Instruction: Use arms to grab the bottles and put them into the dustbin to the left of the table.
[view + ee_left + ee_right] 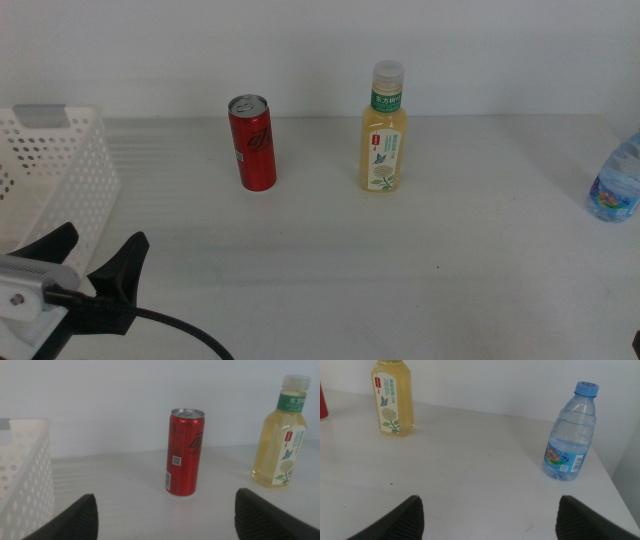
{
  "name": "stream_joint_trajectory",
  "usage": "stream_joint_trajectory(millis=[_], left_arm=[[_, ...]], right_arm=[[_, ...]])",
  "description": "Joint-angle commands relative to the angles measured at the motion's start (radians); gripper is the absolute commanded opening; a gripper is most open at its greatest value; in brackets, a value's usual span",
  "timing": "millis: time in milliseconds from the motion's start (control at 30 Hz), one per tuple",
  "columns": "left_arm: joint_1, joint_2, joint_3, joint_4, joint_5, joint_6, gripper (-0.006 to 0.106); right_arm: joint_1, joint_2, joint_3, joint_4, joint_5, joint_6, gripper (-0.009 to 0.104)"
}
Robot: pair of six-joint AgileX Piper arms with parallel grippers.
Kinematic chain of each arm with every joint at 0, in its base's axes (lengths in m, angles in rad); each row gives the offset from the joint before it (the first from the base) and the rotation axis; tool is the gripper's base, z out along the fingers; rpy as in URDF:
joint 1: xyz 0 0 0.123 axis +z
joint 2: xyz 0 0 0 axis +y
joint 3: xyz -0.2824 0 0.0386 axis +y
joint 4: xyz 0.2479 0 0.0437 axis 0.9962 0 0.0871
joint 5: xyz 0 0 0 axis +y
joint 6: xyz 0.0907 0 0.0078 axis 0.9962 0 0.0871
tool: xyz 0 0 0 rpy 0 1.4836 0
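A slim red can (253, 143) stands upright at the back middle of the table (400, 280). To its right stands a pale-yellow tea bottle (383, 135) with a green-white label. A small clear water bottle (617, 180) with a blue label is at the far right edge. The white perforated dustbin (55, 180) sits at the left. My left gripper (95, 252) hovers open at the bottom left, in front of the dustbin and well short of the can (184, 452). My right gripper (490, 520) is open and holds nothing, with the water bottle (569, 435) and tea bottle (393, 400) ahead of it.
A plain white wall runs behind the table. The dustbin's wall (25, 480) is close beside my left gripper (167, 520). The tea bottle (282, 440) stands apart from the can. A black cable (185, 330) trails from the left gripper.
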Motion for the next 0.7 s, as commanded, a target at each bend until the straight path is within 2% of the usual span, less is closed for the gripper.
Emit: stream_joint_trajectory(millis=[0, 167, 300, 467, 667], left_arm=[[-0.003, -0.008, 0.014, -0.01, -0.094, -0.016, 0.09], [-0.003, -0.008, 0.014, -0.023, -0.109, -0.034, 0.089], [-0.003, 0.004, -0.021, 0.043, -0.086, -0.073, 0.087], [-0.003, 0.082, -0.137, 0.086, 0.028, -0.038, 0.087], [-0.003, 0.212, -0.28, 0.122, 0.042, -0.038, 0.088]], right_arm=[[-0.003, -0.028, -0.008, -0.007, -0.07, -0.008, 0.072], [-0.003, -0.028, -0.008, -0.007, -0.07, -0.008, 0.072], [-0.003, -0.028, -0.008, -0.007, -0.07, -0.008, 0.072], [-0.003, -0.028, -0.008, -0.007, -0.07, -0.008, 0.072], [-0.003, -0.028, -0.008, -0.007, -0.07, -0.008, 0.072]])
